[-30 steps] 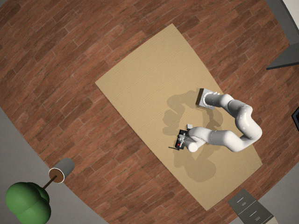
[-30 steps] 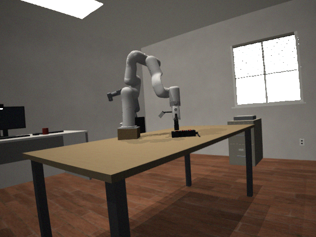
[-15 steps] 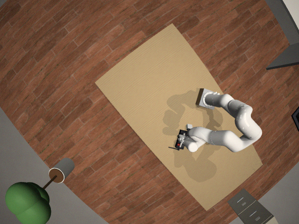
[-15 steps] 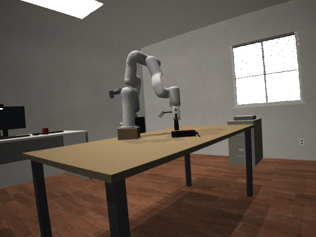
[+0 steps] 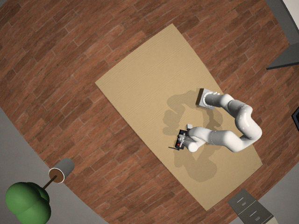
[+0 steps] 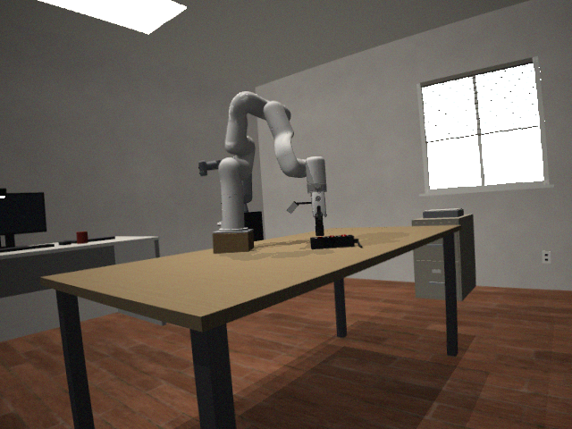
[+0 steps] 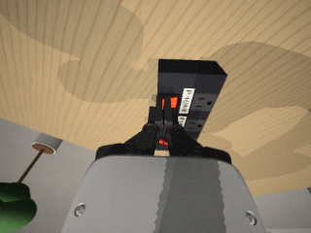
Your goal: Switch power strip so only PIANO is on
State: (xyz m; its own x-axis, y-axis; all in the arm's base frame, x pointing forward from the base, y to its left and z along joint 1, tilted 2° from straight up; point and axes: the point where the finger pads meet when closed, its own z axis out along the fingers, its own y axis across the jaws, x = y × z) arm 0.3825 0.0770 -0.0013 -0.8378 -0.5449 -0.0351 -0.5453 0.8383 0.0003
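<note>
Only one power strip lies on the wooden table, flat and toward the far right part of the top, not far from the arm's brown base block. One white arm bends over it, and its single gripper points straight down onto the left end of the strip; the jaws are pressed together with nothing between them. In the wrist view the black fingers come to a point over the switch row, where two red switches show side by side just past the tips, and a further small red patch shows between the fingers' bases; how many switches there are in all cannot be told, since the gripper covers the near part of the strip. Two white labels sit beside the outlets, the farther one reading "PHONE" and the other partly hidden. A short black cord stub sticks out from one end of the strip. Around the table stand one grey filing cabinet at the far right under one bright window, one desk at the left with a dark monitor and a red cup, and one potted plant on the floor.
</note>
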